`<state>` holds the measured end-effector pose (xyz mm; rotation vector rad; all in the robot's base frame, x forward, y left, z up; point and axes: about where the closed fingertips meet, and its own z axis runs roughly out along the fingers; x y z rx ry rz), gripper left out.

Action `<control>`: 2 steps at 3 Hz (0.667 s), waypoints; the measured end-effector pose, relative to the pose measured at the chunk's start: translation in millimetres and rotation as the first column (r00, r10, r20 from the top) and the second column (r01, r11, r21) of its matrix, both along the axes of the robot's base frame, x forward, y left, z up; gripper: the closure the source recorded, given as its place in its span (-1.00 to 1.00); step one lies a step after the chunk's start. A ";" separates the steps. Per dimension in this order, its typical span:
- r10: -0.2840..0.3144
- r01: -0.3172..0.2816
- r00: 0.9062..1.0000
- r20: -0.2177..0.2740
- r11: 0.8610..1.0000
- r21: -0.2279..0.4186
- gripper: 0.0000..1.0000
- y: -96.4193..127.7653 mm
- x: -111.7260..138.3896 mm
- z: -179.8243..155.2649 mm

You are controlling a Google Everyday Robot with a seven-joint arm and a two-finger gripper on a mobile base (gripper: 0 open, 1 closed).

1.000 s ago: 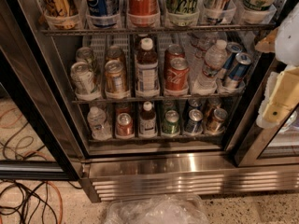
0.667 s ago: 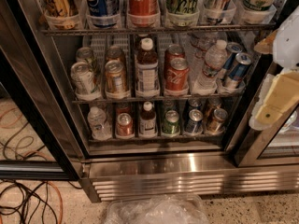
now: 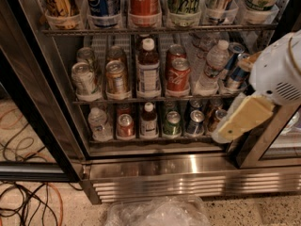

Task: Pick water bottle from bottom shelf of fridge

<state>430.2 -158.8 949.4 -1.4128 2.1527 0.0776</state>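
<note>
Sliding left and lower than a second ago, the hand (image 3: 237,121) is now hanging in front of the right end of the bottom shelf (image 3: 155,139) of the fridge (image 3: 188,168), and it is wide open; nothing is showing in its grip. The water bottle (image 3: 98,123) is standing upright at the far left of that shelf, well apart from the hand, sitting in a clear lane tray that is probably keeping it lined up. Between them a red can (image 3: 125,125), a dark drink bottle (image 3: 148,119), a green can (image 3: 172,123) and a blue can (image 3: 194,122) are crowding the front row, so the hand is likely needing to cross in front of them. A larger clear bottle (image 3: 214,65) is standing one shelf up, while cables (image 3: 28,206) and a plastic bag (image 3: 157,213) are lying on the floor below
</note>
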 end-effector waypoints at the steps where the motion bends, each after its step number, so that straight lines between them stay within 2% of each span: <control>1: 0.006 -0.012 0.998 0.056 0.996 0.093 -1.00 29.2 -1.4 -25.1; 2: -0.020 0.007 0.993 0.114 0.993 0.117 -1.00 32.1 13.2 -21.2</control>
